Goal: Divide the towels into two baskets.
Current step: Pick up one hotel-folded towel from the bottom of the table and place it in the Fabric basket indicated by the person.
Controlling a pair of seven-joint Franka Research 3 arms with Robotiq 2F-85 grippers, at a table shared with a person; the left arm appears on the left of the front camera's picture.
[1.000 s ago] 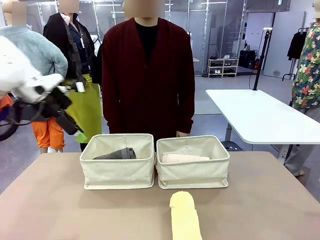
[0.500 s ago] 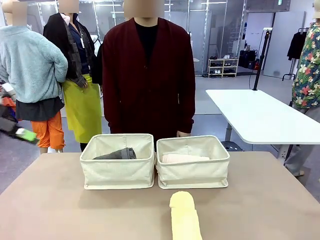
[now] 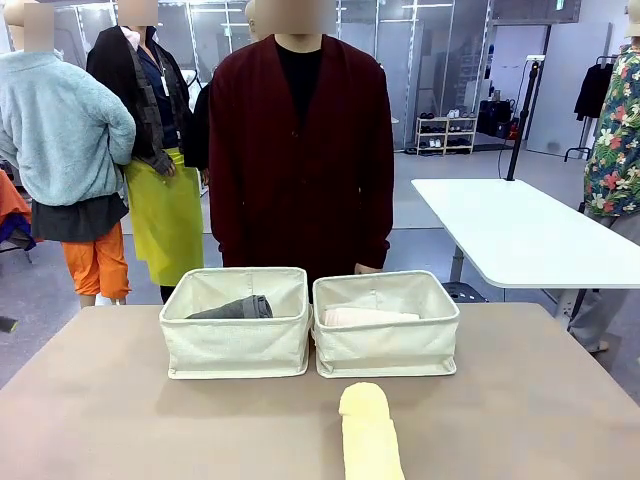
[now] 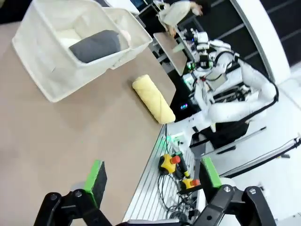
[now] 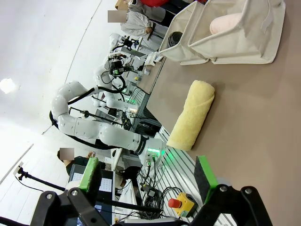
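Observation:
Two cream baskets stand side by side at the table's far side. In the left basket (image 3: 235, 345) lies a dark grey towel (image 3: 235, 308); the right basket (image 3: 385, 348) holds a pale pink towel (image 3: 368, 317). A pale yellow towel (image 3: 370, 432) rests on the table near the front edge. My left gripper (image 4: 153, 174) is open and holds nothing, high above the table's near edge, looking at the grey towel (image 4: 96, 44) and the yellow towel (image 4: 151, 98). My right gripper (image 5: 146, 174) is open with nothing in it, well back from the yellow towel (image 5: 193, 115) and pink towel (image 5: 228, 23).
A person in a dark red cardigan (image 3: 298, 150) stands right behind the baskets. A white table (image 3: 520, 235) stands at the back right, with other people farther off. Bare tabletop (image 3: 100, 410) lies on both sides of the yellow towel.
My left arm, seen at the upper left a second ago, has drawn back out of the front view. The towels and baskets have not moved.

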